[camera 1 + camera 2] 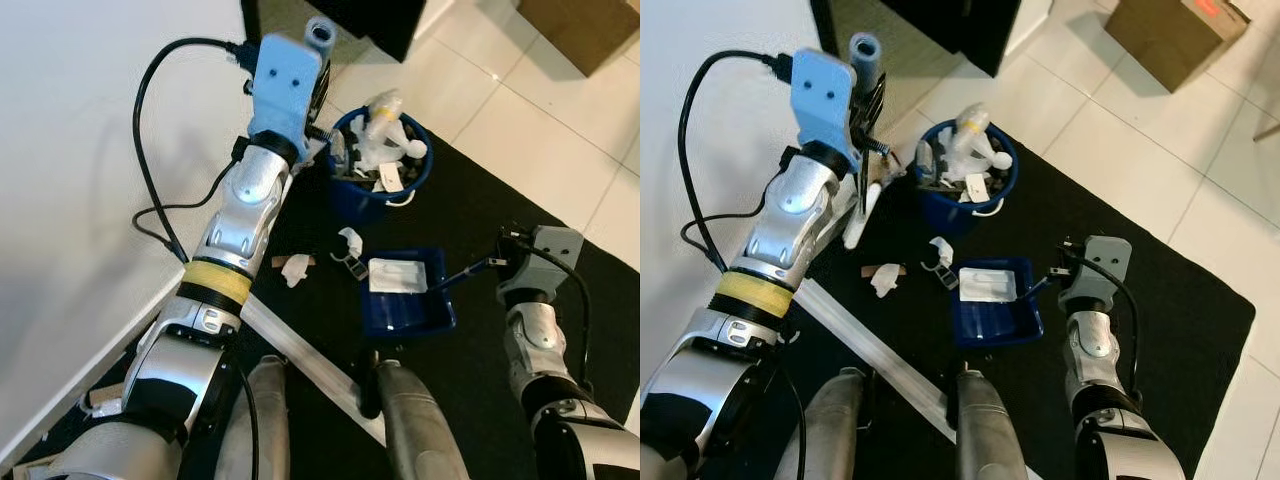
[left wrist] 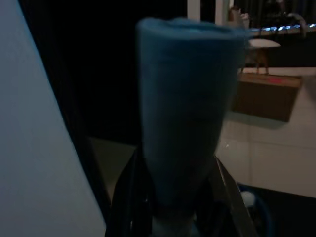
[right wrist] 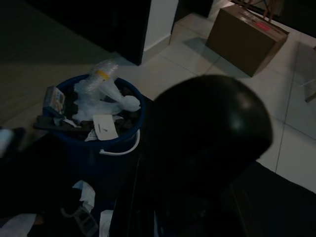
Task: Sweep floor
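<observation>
1 blue plastic dustpan holds 1 white wrapper; 1 full blue bucket. Left gripper clamps 1 pale-blue broom handle; right gripper clamps the dustpan's handle. No legible writing.

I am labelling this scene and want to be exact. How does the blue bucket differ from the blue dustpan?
The blue bucket is round and deep; the blue dustpan is flat and rectangular. The bucket is heaped with white plastic and other rubbish; the dustpan holds one white packet. The dustpan has a dark handle towards the right end effector. Both are blue and rest on the black mat.
</observation>
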{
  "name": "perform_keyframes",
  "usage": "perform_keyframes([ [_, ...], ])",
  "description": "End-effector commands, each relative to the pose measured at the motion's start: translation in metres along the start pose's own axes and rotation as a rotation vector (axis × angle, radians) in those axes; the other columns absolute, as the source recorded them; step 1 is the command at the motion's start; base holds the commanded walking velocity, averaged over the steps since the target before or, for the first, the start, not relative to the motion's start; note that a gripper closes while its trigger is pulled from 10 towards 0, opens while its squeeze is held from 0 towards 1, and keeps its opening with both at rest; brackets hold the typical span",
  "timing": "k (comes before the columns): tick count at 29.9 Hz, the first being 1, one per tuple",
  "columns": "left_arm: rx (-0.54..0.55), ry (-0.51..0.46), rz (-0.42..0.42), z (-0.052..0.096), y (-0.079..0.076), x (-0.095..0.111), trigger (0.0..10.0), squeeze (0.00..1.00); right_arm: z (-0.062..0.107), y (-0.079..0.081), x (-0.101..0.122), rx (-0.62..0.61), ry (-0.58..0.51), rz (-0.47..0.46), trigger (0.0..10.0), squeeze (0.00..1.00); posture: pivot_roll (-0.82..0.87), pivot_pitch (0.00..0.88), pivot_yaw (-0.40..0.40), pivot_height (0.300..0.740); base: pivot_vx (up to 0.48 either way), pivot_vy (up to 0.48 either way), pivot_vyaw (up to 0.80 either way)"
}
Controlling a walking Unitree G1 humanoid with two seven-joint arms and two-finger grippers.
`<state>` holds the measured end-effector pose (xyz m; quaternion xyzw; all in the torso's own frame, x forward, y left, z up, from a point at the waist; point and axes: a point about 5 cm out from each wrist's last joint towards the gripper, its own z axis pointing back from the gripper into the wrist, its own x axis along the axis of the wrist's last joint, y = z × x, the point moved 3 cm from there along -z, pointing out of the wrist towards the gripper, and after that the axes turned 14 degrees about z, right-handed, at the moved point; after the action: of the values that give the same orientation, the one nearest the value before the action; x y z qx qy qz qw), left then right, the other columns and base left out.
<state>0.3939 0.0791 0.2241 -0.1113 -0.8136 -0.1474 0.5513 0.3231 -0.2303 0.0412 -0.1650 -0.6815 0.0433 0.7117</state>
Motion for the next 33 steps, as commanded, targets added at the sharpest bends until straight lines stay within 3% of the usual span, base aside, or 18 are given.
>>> perform_keyframes([
  [1, -0.054, 0.001, -0.049, 0.007, -0.021, -0.017, 10.0, 0.0, 0.025, 0.016, -0.038, 0.088, 0.154, 0.016, 0.0, 0.0, 0.06, 0.295, -0.067, 0.74, 0.0, 0.0, 0.0],
  [6, -0.108, 0.065, -0.052, 0.019, -0.041, -0.045, 10.0, 0.0, 0.028, 0.017, -0.039, 0.095, 0.152, 0.019, 0.0, 0.0, 0.05, 0.309, -0.064, 0.74, 0.0, 0.0, 0.0],
  [7, -0.206, 0.174, -0.009, 0.04, -0.078, -0.078, 10.0, 0.0, 0.032, 0.018, -0.042, 0.101, 0.151, 0.023, 0.0, 0.0, 0.03, 0.319, -0.059, 0.74, 0.0, 0.0, 0.0],
  [9, -0.206, 0.174, -0.009, 0.04, -0.078, -0.078, 10.0, 0.0, 0.032, 0.018, -0.042, 0.101, 0.151, 0.023, 0.0, 0.0, 0.03, 0.319, -0.059, 0.74, 0.0, 0.0, 0.0],
  [10, -0.245, 0.207, 0.01, 0.048, -0.091, -0.087, 10.0, 0.0, 0.033, 0.018, -0.043, 0.102, 0.151, 0.024, 0.0, 0.0, 0.03, 0.32, -0.058, 0.74, 0.0, 0.0, 0.0],
  [11, -0.245, 0.207, 0.01, 0.048, -0.091, -0.087, 10.0, 0.0, 0.033, 0.018, -0.043, 0.102, 0.151, 0.024, 0.0, 0.0, 0.03, 0.32, -0.058, 0.74, 0.0, 0.0, 0.0],
  [12, -0.291, 0.236, 0.066, 0.057, -0.112, -0.093, 10.0, 0.0, 0.035, 0.017, -0.044, 0.1, 0.153, 0.025, 0.0, 0.0, 0.03, 0.321, -0.053, 0.74, 0.0, 0.0, 0.0],
  [13, -0.291, 0.236, 0.066, 0.057, -0.112, -0.093, 10.0, 0.0, 0.035, 0.017, -0.044, 0.1, 0.153, 0.025, 0.0, 0.0, 0.03, 0.321, -0.053, 0.74, 0.0, 0.0, 0.0],
  [15, -0.289, 0.24, 0.234, 0.059, -0.139, -0.087, 10.0, 0.0, 0.036, 0.014, -0.046, 0.093, 0.159, 0.026, 0.0, 0.0, 0.03, 0.319, -0.049, 0.74, 0.0, 0.0, 0.0],
  [17, -0.289, 0.24, 0.234, 0.059, -0.139, -0.087, 10.0, 0.0, 0.036, 0.014, -0.046, 0.093, 0.159, 0.026, 0.0, 0.0, 0.03, 0.319, -0.049, 0.74, 0.0, 0.0, 0.0],
  [18, -0.252, 0.218, 0.322, 0.054, -0.146, -0.079, 10.0, 0.0, 0.036, 0.013, -0.046, 0.09, 0.161, 0.026, 0.0, 0.0, 0.04, 0.316, -0.052, 0.74, 0.0, 0.0, 0.0],
  [19, -0.252, 0.218, 0.322, 0.054, -0.146, -0.079, 10.0, 0.0, 0.036, 0.013, -0.046, 0.09, 0.161, 0.026, 0.0, 0.0, 0.04, 0.316, -0.052, 0.74, 0.0, 0.0, 0.0],
  [22, -0.093, 0.115, 0.549, 0.021, -0.145, -0.04, 10.0, 0.0, 0.033, 0.014, -0.044, 0.089, 0.16, 0.023, 0.0, 0.0, 0.05, 0.314, -0.057, 0.74, 0.0, 0.0, 0.0],
  [24, -0.093, 0.115, 0.549, 0.021, -0.145, -0.04, 10.0, 0.0, 0.033, 0.014, -0.044, 0.089, 0.16, 0.023, 0.0, 0.0, 0.05, 0.314, -0.057, 0.74, 0.0, 0.0, 0.0],
  [25, -0.011, 0.046, 0.673, 0.0, -0.135, -0.012, 10.0, 0.0, 0.03, 0.017, -0.041, 0.091, 0.156, 0.019, 0.0, 0.0, 0.06, 0.306, -0.062, 0.74, 0.0, 0.0, 0.0],
  [28, 0.073, -0.031, 0.793, -0.02, -0.119, 0.021, 10.0, 0.0, 0.028, 0.02, -0.039, 0.095, 0.155, 0.013, 0.0, 0.0, 0.07, 0.3, -0.065, 0.74, 0.0, 0.0, 0.0],
  [30, 0.09, -0.042, 0.811, -0.023, -0.116, 0.026, 10.0, 0.0, 0.027, 0.02, -0.039, 0.095, 0.156, 0.013, 0.0, 0.0, 0.08, 0.297, -0.067, 0.74, 0.0, 0.0, 0.0],
  [33, 0.209, -0.067, 0.847, -0.035, -0.084, 0.037, 10.0, 0.0, 0.027, 0.023, -0.038, 0.097, 0.16, 0.006, 0.0, 0.0, 0.09, 0.275, -0.068, 0.74, 0.0, 0.0, 0.0],
])
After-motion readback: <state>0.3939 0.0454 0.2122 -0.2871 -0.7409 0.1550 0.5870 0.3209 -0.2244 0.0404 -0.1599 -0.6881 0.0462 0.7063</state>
